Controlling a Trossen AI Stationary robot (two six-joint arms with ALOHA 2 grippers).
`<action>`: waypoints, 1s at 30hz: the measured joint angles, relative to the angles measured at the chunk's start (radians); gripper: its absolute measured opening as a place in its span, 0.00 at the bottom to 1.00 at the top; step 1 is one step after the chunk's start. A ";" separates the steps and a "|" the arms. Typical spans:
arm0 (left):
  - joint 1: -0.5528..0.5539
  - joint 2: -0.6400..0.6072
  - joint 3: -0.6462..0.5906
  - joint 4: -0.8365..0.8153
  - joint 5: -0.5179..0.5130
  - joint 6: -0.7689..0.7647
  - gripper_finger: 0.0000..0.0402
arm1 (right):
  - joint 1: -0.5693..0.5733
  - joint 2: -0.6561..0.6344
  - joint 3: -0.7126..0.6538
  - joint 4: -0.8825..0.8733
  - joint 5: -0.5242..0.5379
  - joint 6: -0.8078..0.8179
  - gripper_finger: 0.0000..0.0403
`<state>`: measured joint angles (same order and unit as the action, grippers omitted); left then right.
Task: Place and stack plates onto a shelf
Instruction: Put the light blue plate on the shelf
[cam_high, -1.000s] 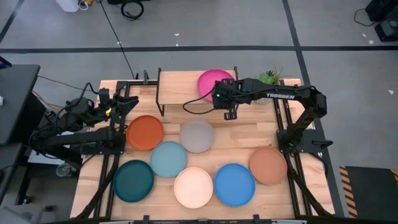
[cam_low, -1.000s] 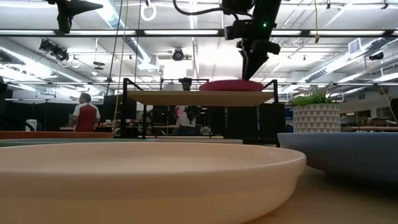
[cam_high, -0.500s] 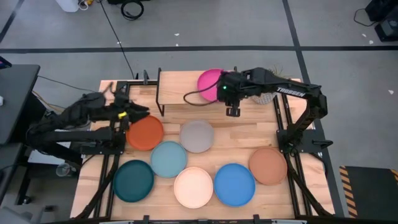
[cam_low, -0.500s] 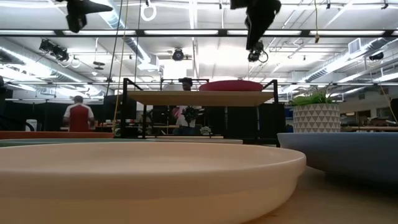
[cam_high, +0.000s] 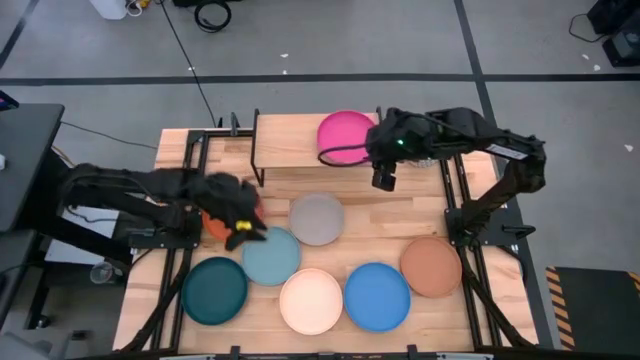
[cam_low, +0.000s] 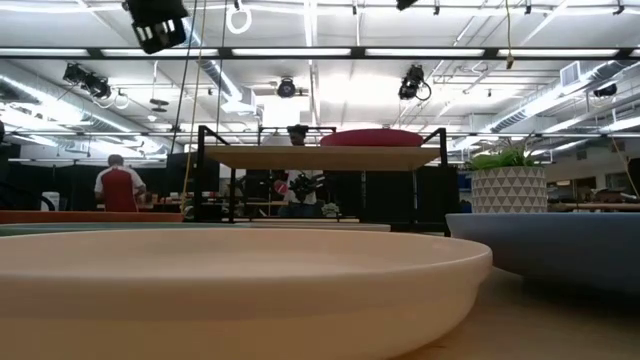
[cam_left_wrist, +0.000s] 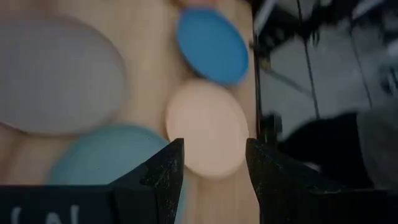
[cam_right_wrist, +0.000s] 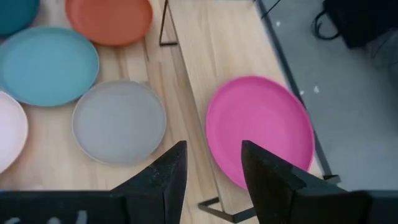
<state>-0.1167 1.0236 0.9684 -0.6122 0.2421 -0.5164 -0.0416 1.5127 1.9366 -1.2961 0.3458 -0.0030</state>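
Note:
The magenta plate (cam_high: 343, 136) lies flat on the right part of the shelf (cam_high: 288, 140), a light wooden top on black legs. On the table rest the grey (cam_high: 317, 218), light blue (cam_high: 272, 257), dark teal (cam_high: 214, 290), cream (cam_high: 311, 300), bright blue (cam_high: 377, 296) and tan-brown (cam_high: 431, 266) plates. My left arm covers most of the orange plate (cam_high: 212, 226). My left gripper (cam_high: 240, 228) hovers open between the orange and light blue plates. My right gripper (cam_high: 384, 180) hangs open in the air off the shelf's near right corner, apart from the magenta plate (cam_right_wrist: 261, 127).
A potted plant (cam_low: 508, 188) stands at the table's far right, beside the shelf. Black frame rails run along the table's left and right edges. A person in red (cam_low: 118, 185) is in the room far behind the table.
My left gripper has swung from the table's left edge toward the right and near side, over the orange plate. My right gripper has risen off the magenta plate. The magenta plate stays on the shelf.

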 joint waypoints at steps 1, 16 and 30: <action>-0.030 0.019 0.000 -0.006 -0.003 0.000 0.45 | 0.012 -0.007 0.000 0.001 0.021 0.003 0.39; -0.371 0.407 0.000 -0.037 -0.179 0.022 0.45 | 0.087 -0.028 -0.010 -0.002 0.134 0.026 0.39; -0.458 0.594 0.000 0.054 -0.332 0.013 0.45 | 0.087 -0.028 -0.010 0.000 0.133 0.001 0.39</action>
<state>-0.5752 1.6173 0.9680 -0.5581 -0.0900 -0.5032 0.0456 1.4845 1.9263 -1.2961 0.4789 -0.0021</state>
